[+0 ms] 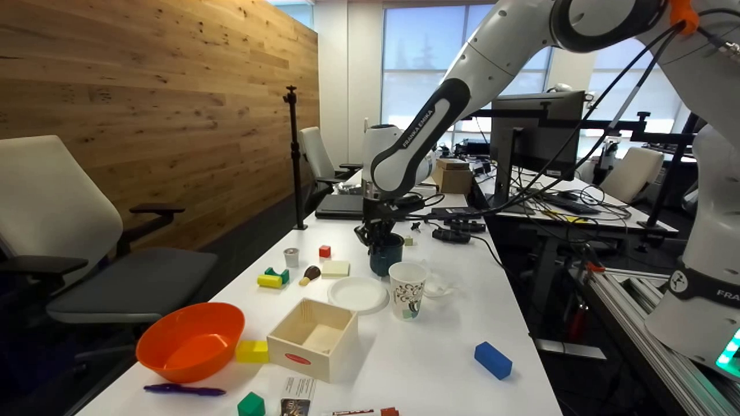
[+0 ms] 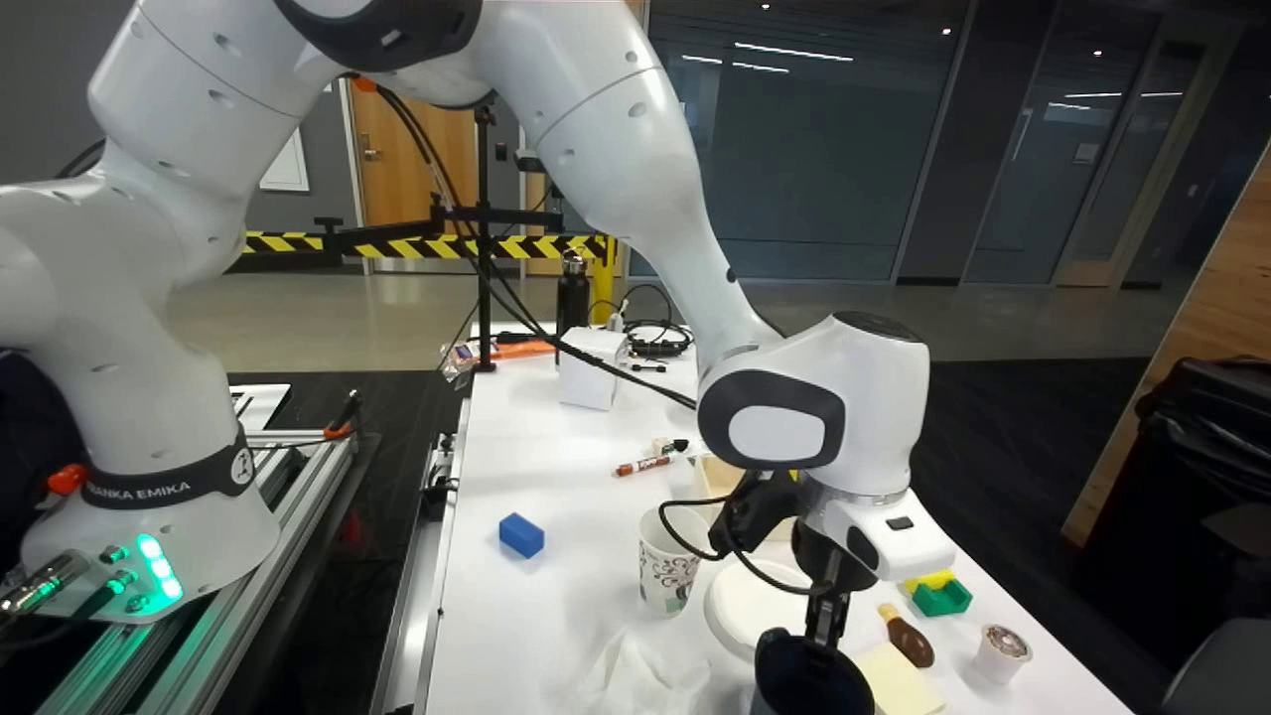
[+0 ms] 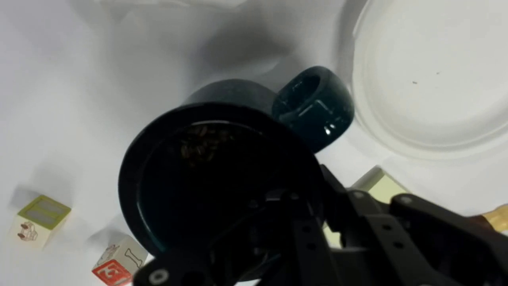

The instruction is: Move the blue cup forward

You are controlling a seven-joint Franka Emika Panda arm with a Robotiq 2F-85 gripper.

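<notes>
The blue cup is a dark navy mug, seen in an exterior view, at the lower edge of an exterior view and large in the wrist view. It is upright or slightly tilted. Its handle points toward the white plate in the wrist view. My gripper straddles the cup's rim, with one finger inside and one outside, closed on the wall. The gripper also shows in both exterior views. The inner finger is dark and hard to see. I cannot tell whether the cup's base touches the table.
A white plate and a white patterned cup stand close by. A crumpled tissue and a yellow notepad flank the mug. Small letter blocks, a wooden box, an orange bowl and a blue block are on the table.
</notes>
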